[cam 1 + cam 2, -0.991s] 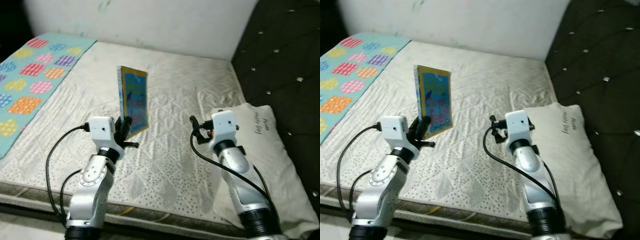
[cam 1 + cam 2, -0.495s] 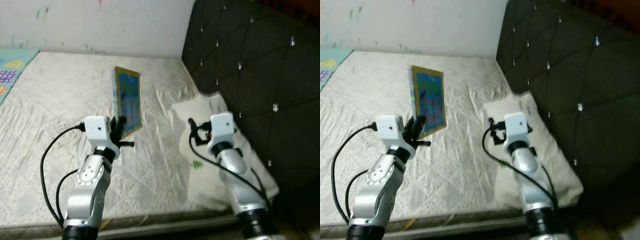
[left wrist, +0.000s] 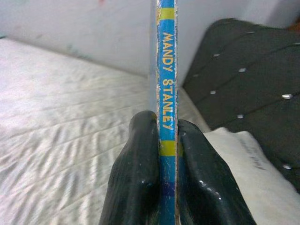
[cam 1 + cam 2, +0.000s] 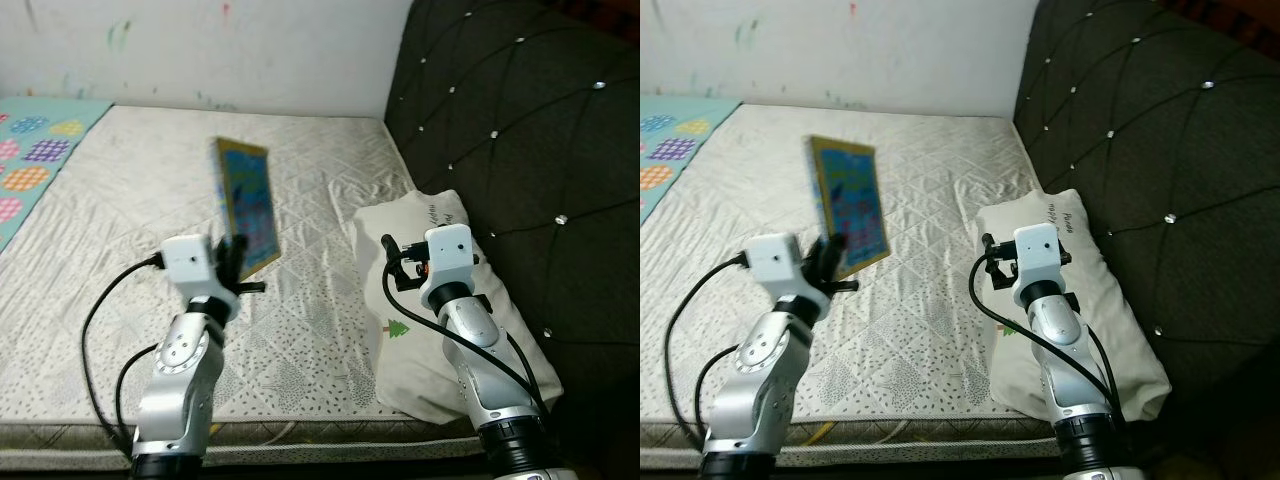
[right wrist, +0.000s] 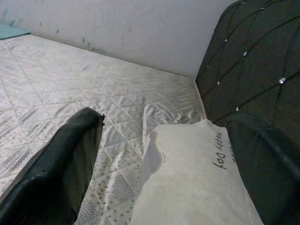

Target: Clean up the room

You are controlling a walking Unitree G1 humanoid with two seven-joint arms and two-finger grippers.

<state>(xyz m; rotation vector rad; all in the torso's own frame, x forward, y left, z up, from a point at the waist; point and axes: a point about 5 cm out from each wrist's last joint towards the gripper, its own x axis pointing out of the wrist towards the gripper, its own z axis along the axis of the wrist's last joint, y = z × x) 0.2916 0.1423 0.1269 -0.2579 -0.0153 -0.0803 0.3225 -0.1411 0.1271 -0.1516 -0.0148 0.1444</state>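
Note:
A thin picture book (image 4: 248, 208) with a yellow border and blue cover stands upright above the mattress, tilted a little. My left gripper (image 4: 232, 256) is shut on its lower edge; the left wrist view shows the blue spine (image 3: 167, 93) pinched between both black fingers (image 3: 138, 173). My right gripper (image 5: 164, 173) is raised over the white pillow (image 4: 450, 300) and stands open with nothing between its fingers (image 5: 61, 159).
A bare white quilted mattress (image 4: 130, 200) spreads in front of me, its front edge (image 4: 300, 425) near my body. A dark tufted headboard (image 4: 520, 130) rises on the right. A colourful patterned blanket (image 4: 30, 160) lies at the far left. A white wall (image 4: 200, 50) is behind.
The camera has swung between frames, so the whole scene shifted and the headboard now sits further left. The book stays clamped in my left gripper; the right gripper stays open over the pillow.

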